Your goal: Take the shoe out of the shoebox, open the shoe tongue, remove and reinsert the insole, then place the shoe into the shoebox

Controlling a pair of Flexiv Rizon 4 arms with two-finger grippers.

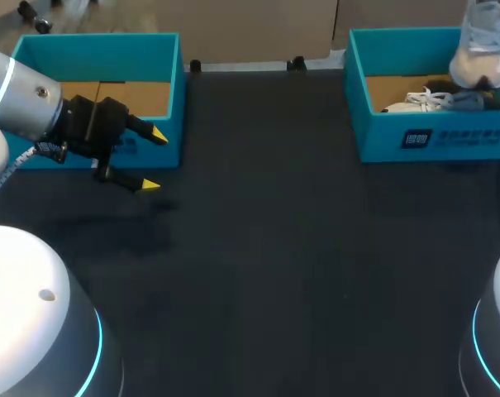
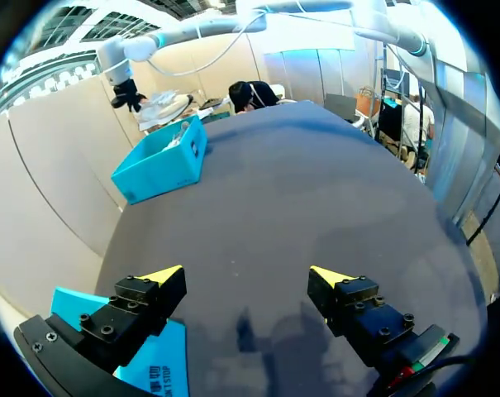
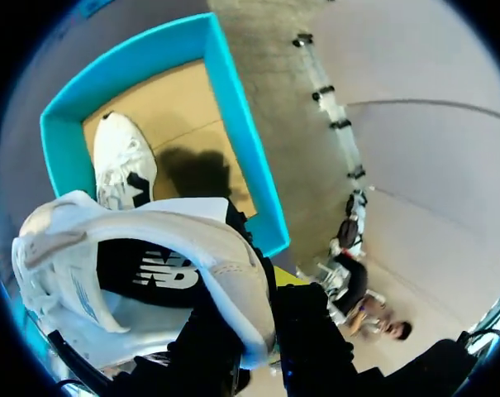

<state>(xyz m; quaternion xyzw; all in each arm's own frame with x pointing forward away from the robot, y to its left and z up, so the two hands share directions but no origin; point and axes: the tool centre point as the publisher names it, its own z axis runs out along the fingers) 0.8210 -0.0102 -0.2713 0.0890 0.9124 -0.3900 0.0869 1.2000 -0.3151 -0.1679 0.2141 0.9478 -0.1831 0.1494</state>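
Note:
A white shoe [image 1: 483, 48] hangs above the right teal shoebox [image 1: 431, 136], at the table's far right. In the right wrist view my right gripper [image 3: 262, 324] is shut on this shoe [image 3: 150, 248] at its collar, its opening facing the camera. Below it a second white shoe [image 3: 124, 169] lies in the shoebox [image 3: 233, 107] on the brown floor. My left gripper [image 1: 142, 159] stands open with nothing between its fingers, in front of the left teal shoebox [image 1: 163, 91]. The left wrist view shows its gripper [image 2: 245, 277] over bare table, with the far shoebox [image 2: 163, 161] ahead.
The left shoebox shows only its brown floor inside. Its corner [image 2: 159, 364] lies beside my left gripper's finger. The dark table [image 1: 274, 248] stretches between the two boxes.

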